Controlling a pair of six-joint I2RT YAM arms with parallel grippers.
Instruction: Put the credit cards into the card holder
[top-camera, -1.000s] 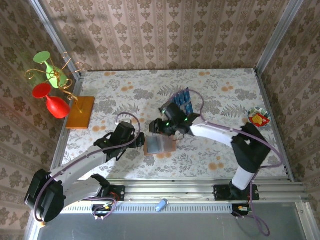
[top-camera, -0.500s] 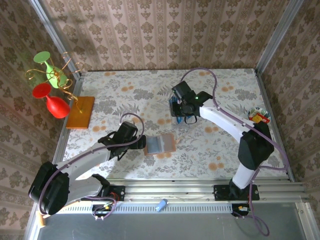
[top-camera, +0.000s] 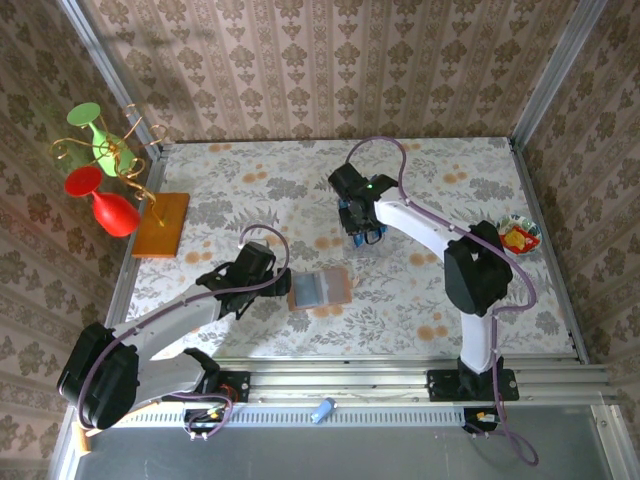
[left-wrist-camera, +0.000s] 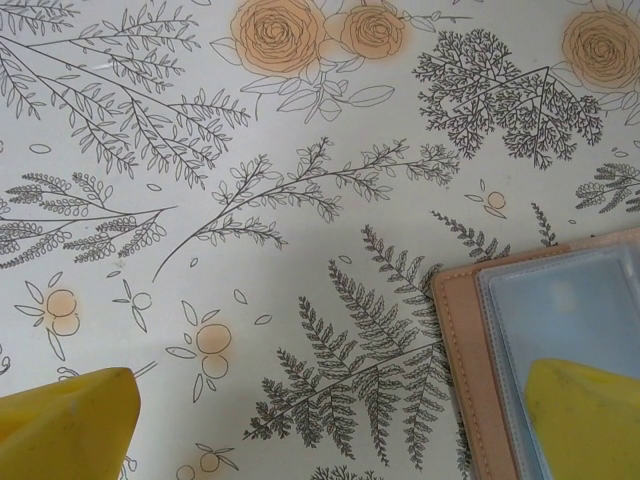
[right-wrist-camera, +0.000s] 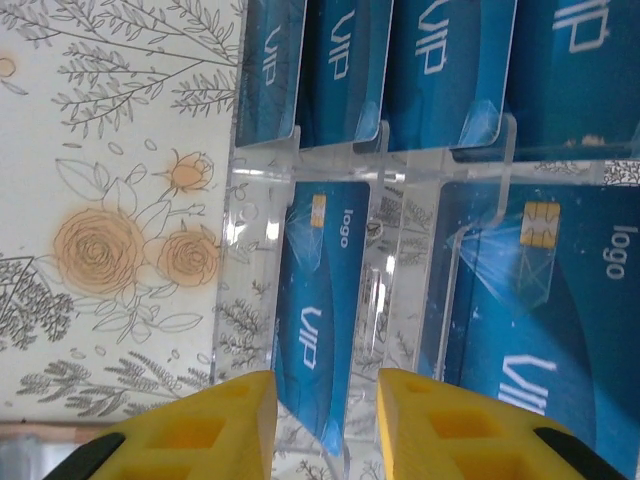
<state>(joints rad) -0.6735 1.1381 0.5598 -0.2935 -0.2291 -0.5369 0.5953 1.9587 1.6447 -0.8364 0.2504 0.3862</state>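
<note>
From above, finds the right gripper (top-camera: 361, 226), beside the open card holder (top-camera: 320, 288) a second ago, now over the credit cards (top-camera: 346, 218) beyond it; at the left wrist, shows the left gripper (left-wrist-camera: 330, 385) spread wide, one finger over that card holder; at the right wrist, shows fingers (right-wrist-camera: 215, 420) flanking one upright card (right-wrist-camera: 320, 300) in the clear rack (right-wrist-camera: 250, 200), long axis straight ahead, clamp unclear.

Bright, even overhead lighting, with soft shadows on the bench (top-camera: 400, 300). White glare on clear plastic stand (right-wrist-camera: 240, 190) at centre left; yellow fingers (left-wrist-camera: 65, 425) fairly sharp, bottom centre.

Blue cards (right-wrist-camera: 320, 330) w/ white txt, brown holder (top-camera: 343, 290), floral tablecloth (top-camera: 250, 180).
</note>
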